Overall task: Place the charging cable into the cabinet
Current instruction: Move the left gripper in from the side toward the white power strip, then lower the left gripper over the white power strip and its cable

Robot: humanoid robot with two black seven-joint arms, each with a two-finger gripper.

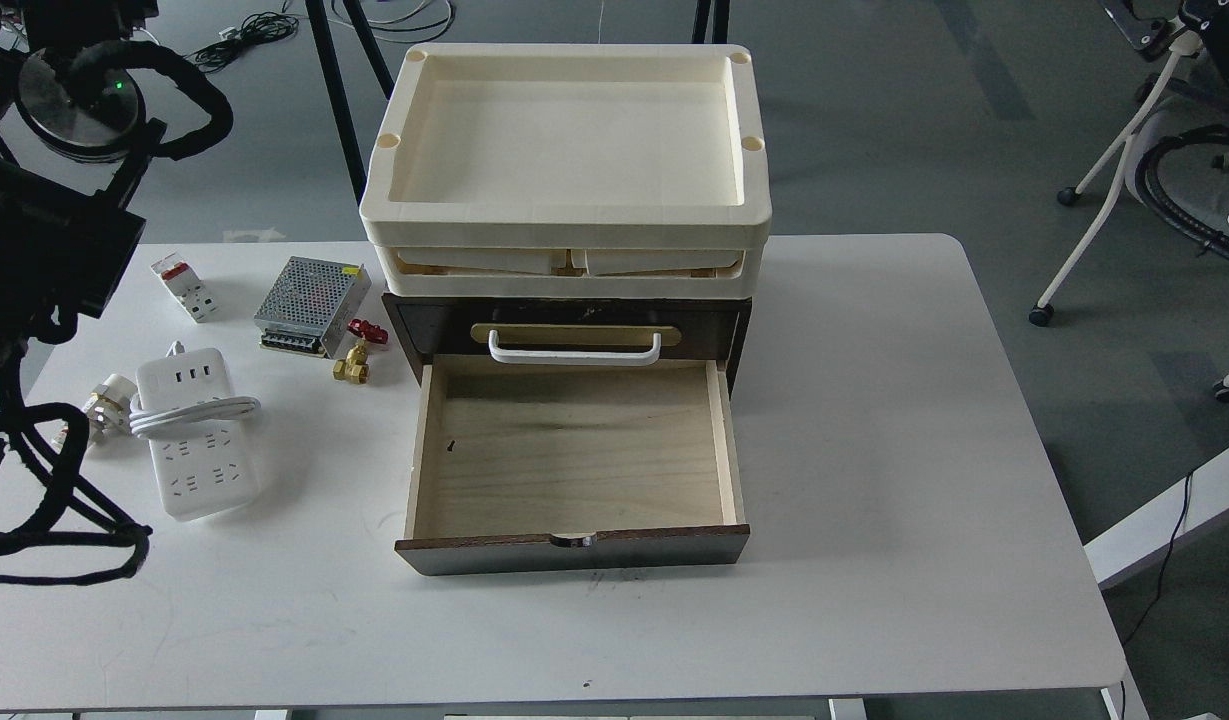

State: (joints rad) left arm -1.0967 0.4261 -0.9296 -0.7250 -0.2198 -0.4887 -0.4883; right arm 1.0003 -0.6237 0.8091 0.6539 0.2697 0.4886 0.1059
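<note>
The charging cable (196, 440), a white power strip with its cord coiled around it, lies flat on the left of the white table (874, 420). The dark brown cabinet (710, 328) stands mid-table, its lower drawer (574, 455) pulled open with nothing inside, and a white bar handle (574, 350) above it. My left arm (44, 250) hangs as a dark mass over the table's left edge, up and left of the cable and apart from it; its fingers cannot be told apart. Only a dark end of my right arm (1144, 22) shows at the top right corner.
Two cream trays (564, 215) are stacked on the cabinet. A silver mesh power supply (309, 303), a white breaker with a red switch (184, 285), a brass valve with a red knob (356, 358) and a small white plug (99, 408) lie around the cable. Chair legs stand right of the table.
</note>
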